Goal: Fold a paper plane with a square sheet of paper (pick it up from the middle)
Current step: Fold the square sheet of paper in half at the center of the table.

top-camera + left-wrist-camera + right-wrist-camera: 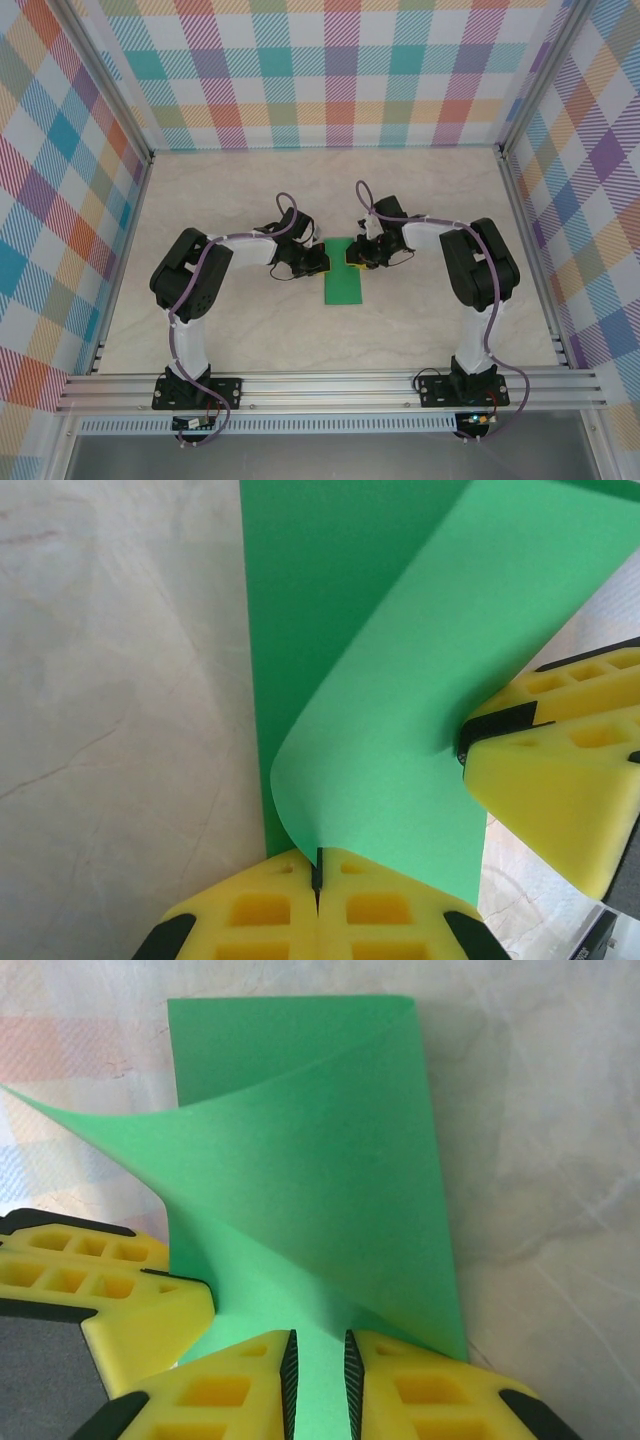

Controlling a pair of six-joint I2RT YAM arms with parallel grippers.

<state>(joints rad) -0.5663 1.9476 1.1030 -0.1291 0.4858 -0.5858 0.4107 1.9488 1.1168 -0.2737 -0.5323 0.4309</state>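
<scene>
The green sheet of paper (pixel 343 275) lies mid-table as a narrow rectangle between both grippers. In the left wrist view its upper layer (pixel 420 710) curls up off the flat layer (pixel 300 600). My left gripper (pixel 318 868) is shut on that lifted layer's edge. My right gripper (pixel 318 1370) stands at the sheet's far end with its pads a narrow gap apart, and flat green paper shows through the gap. The lifted flap (pixel 300 1180) sweeps left toward the left gripper's yellow fingers (pixel 110 1285). The right gripper's fingers (pixel 570 780) touch the flap's right side.
A pale marble-pattern tabletop (pixel 250 200) surrounds the paper. Checked fabric walls (pixel 330 70) and aluminium frame posts (pixel 125 220) box in the workspace. An aluminium rail (pixel 330 388) carrying both arm bases runs along the near edge.
</scene>
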